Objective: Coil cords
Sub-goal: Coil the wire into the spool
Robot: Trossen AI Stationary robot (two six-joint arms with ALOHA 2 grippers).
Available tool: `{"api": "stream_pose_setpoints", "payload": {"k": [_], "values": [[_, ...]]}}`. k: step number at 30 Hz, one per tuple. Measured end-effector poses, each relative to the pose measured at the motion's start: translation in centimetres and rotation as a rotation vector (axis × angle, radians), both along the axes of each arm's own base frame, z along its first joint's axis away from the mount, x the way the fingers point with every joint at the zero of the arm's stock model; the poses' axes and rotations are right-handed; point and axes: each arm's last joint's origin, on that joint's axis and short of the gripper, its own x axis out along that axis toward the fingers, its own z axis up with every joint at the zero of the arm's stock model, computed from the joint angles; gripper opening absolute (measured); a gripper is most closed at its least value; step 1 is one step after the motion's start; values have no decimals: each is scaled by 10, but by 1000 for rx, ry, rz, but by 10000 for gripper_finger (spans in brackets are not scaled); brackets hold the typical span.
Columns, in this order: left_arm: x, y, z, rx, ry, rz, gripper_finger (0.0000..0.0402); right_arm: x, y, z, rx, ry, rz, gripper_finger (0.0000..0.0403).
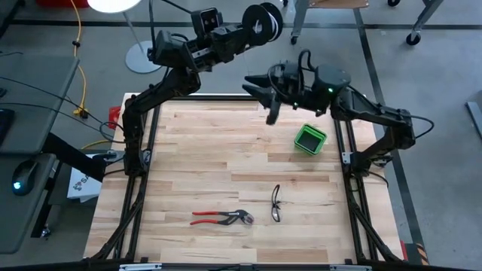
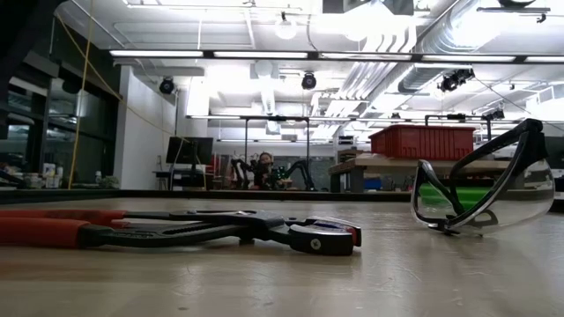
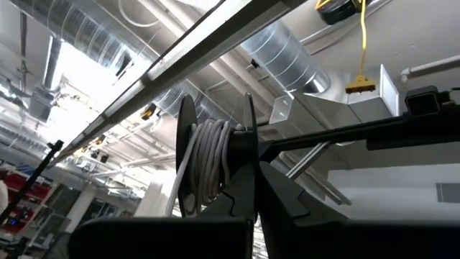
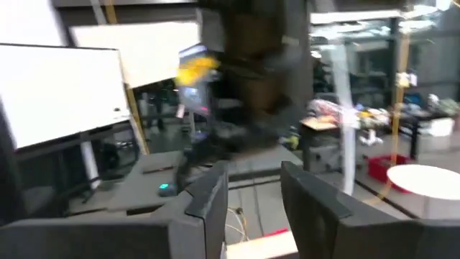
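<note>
With our left gripper (image 1: 260,26) clamped on the spool (image 1: 265,22) beyond the table's far edge (image 1: 226,99) and our right gripper (image 1: 265,96) partly open and empty nearby, we judge the wound cord (image 3: 208,165) may slip loose if tension drops.

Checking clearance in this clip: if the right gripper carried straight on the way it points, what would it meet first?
Nothing close: the right gripper points leftward above the wooden table's far edge; the left arm's upright links seemingly come first, though depth is unclear.
</note>
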Motion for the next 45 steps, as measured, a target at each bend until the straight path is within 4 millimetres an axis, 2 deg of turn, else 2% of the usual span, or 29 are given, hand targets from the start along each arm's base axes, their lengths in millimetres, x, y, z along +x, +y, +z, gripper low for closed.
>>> {"api": "stream_pose_setpoints", "payload": {"k": [8, 13, 23, 34, 45], "values": [[0, 0, 0, -3, -8, 4, 0, -6, 15, 8, -120, -17, -134, 119], [0, -3, 1, -14, -12, 2, 0, 3, 6, 1, -122, 5, -192, 119], [1, -7, 1, -13, -12, -6, 0, 23, -12, -12, -23, -18, -187, 119], [1, -6, 1, -9, -15, 2, 0, 18, -8, -10, -3, -8, -144, 117], [1, -5, 1, -9, -15, 4, 0, 17, -4, -9, 10, -7, -148, 84]]}}
